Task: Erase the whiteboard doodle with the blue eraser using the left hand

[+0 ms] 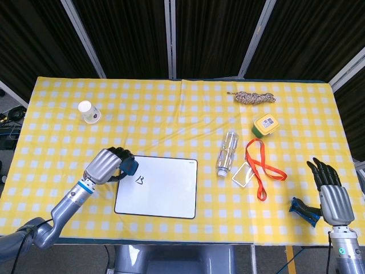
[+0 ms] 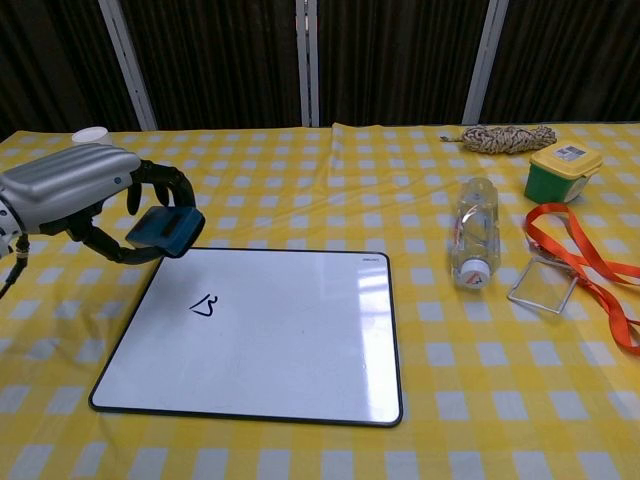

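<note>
At the far left of our bench (image 1: pixel 171 108), under its yellow checked cloth, a paper cup (image 1: pixel 88 111) stands well behind everything else on that side. Our left hand (image 2: pixel 75 190) hangs above the whiteboard's far-left corner region, its fingers (image 2: pixel 165 180) curled round the blue eraser (image 2: pixel 165 228), which they hold lifted clear of the board, tilted, over the upper left edge. The whiteboard (image 2: pixel 260 335) lies flat just right of the hand, and the small black doodle (image 2: pixel 205 305) sits in its left part, below and slightly right of the eraser, untouched.

Further right a clear plastic bottle (image 2: pixel 475 235) lies on its side, cap towards us. Beside it rests a small clear card holder (image 2: pixel 542 285) joined to an orange lanyard (image 2: pixel 585 260) looping across the cloth. Behind these stands a green box with a yellow lid (image 2: pixel 563 170), and behind that a coil of braided rope (image 2: pixel 500 137).

At the far right our right hand (image 1: pixel 331 191) hovers off the bench's near corner, fingers (image 1: pixel 322 169) straight and apart, holding nothing; a dark blue clamp-like piece (image 1: pixel 302 210) shows just beside it.
</note>
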